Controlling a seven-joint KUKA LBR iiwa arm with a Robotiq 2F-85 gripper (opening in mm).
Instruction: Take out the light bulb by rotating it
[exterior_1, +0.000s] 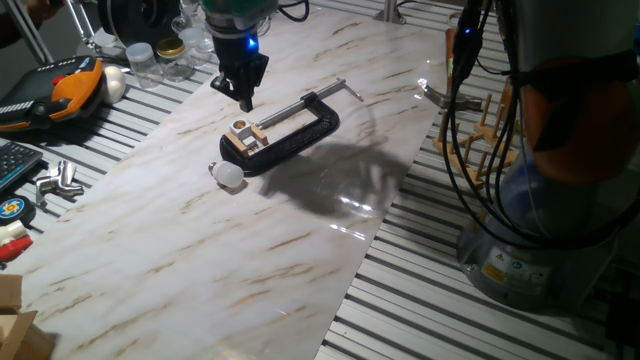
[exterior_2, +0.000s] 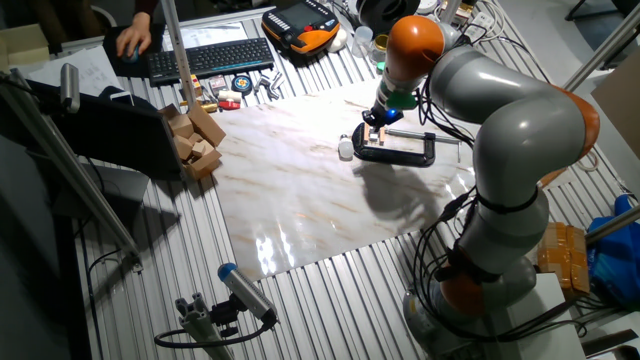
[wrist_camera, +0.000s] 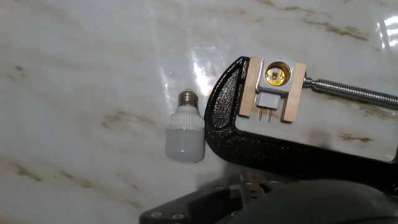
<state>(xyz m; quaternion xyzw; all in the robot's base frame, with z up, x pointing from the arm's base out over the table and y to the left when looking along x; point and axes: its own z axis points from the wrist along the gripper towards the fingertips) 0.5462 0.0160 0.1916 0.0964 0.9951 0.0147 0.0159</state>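
Your end effector (exterior_1: 245, 100) hangs empty, fingers close together, above the clamp (exterior_1: 290, 135). With the light bulb (wrist_camera: 185, 132) lying loose on the worktop (exterior_1: 200, 250) left of the socket (wrist_camera: 274, 76), any nudge could roll it.

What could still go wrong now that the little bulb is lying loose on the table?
The light bulb lies on its side on the smooth marble table, so a nudge might roll it off. It rests close against the black C-clamp, leaving little room for a clean grasp. The gripper hangs just above the empty socket and might bump it if lowered.
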